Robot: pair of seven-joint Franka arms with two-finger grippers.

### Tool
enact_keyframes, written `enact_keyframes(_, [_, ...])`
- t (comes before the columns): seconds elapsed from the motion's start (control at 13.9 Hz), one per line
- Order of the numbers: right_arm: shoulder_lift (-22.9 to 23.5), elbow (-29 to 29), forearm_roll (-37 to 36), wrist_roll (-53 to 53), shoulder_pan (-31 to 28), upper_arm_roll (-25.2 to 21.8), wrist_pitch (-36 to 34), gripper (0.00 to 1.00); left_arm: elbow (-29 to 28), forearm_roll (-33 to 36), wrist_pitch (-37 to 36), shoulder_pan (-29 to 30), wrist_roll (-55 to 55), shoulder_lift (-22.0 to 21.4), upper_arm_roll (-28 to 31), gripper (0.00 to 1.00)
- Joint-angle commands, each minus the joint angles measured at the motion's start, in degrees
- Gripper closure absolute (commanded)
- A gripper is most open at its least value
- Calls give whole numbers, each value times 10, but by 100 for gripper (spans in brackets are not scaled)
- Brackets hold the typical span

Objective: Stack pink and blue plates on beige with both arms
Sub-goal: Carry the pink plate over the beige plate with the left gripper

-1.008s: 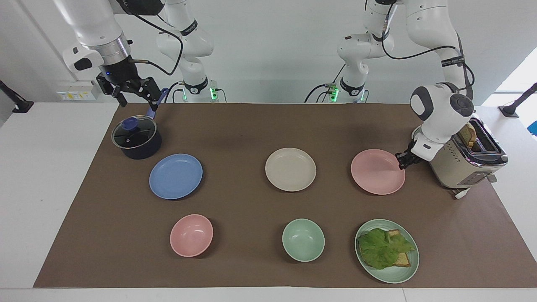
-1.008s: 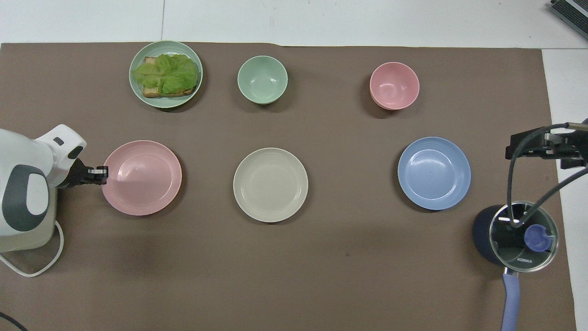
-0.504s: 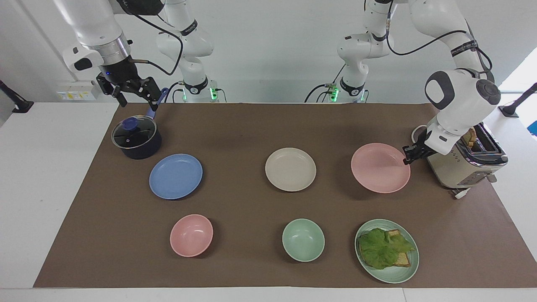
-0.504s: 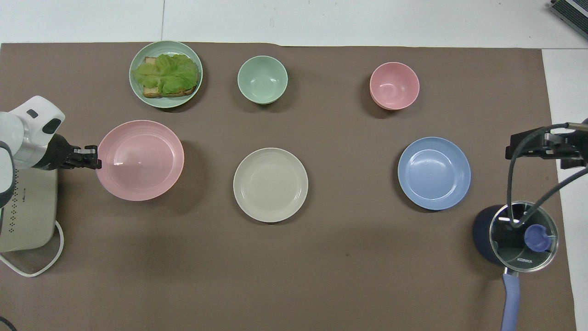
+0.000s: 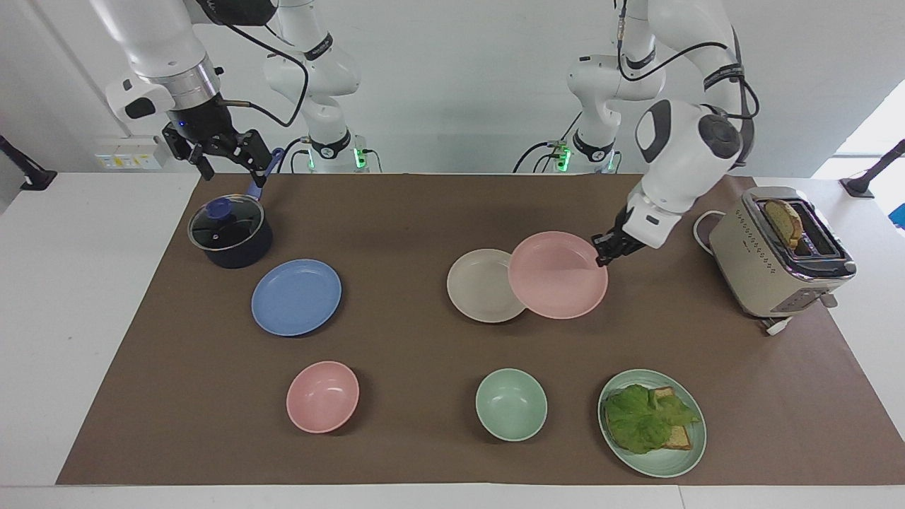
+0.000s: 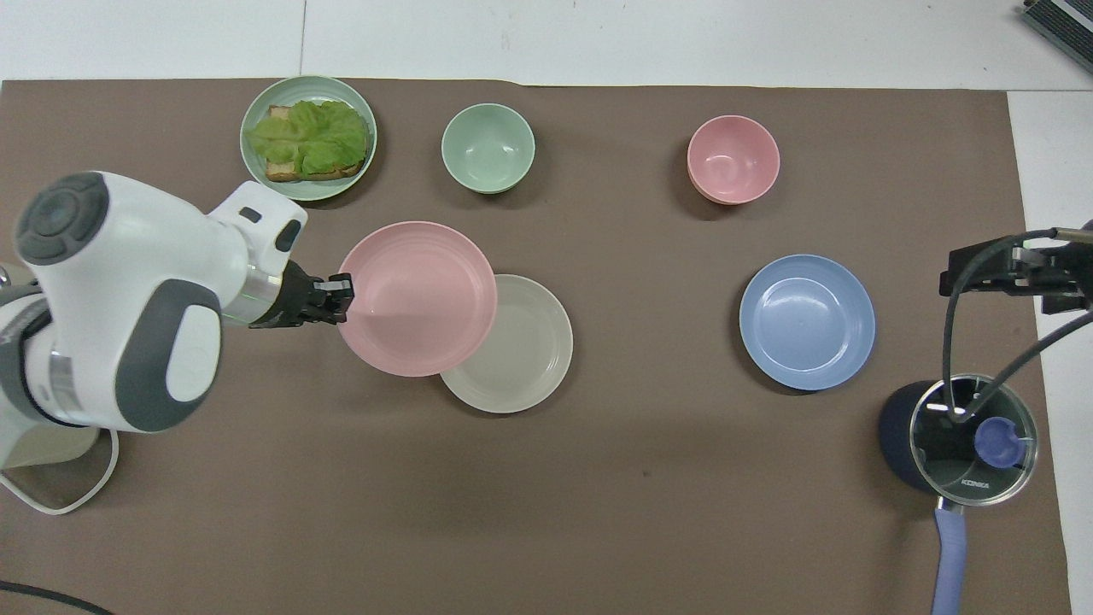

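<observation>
The worktop (image 5: 396, 212) carries a brown mat that holds everything. The left arm (image 5: 682, 152) reaches in from its end, and the left tool (image 5: 609, 249) is clamped tight on the rim of the pink plate (image 5: 558, 275), holding it up off the mat so that its edge overlaps the beige plate (image 5: 479, 286) at the middle of the mat. The right arm (image 5: 159, 49) waits with the right tool (image 5: 219, 152) spread wide and empty, hanging over the worktop edge by the dark pot (image 5: 230, 233) at the right arm's end.

The toaster (image 5: 778, 258) stands at the left arm's end with a slice of bread in its slot. The blue plate (image 5: 296, 297) lies flat on the mat, just beside the pot and slightly farther from the robots, well apart from the beige plate. Farthest from the robots sit the green plate (image 5: 654, 463) bearing lettuce and bread, the green bowl (image 5: 511, 404) and the pink bowl (image 5: 322, 396).
</observation>
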Motion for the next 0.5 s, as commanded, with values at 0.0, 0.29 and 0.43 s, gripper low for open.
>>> enact_keyframes(0.0, [-2, 1, 7, -16, -8, 2, 4, 0, -45, 1, 70, -57, -44, -2, 12, 100])
enact_keyframes(0.29, [-2, 0, 2, -15, -8, 1, 4, 0, -81, 2, 119, -86, -54, -3, 12, 100])
enact_keyframes(0.43, [-2, 0, 2, -15, -8, 1, 4, 0, -105, 9, 157, -90, -54, 3, 12, 100])
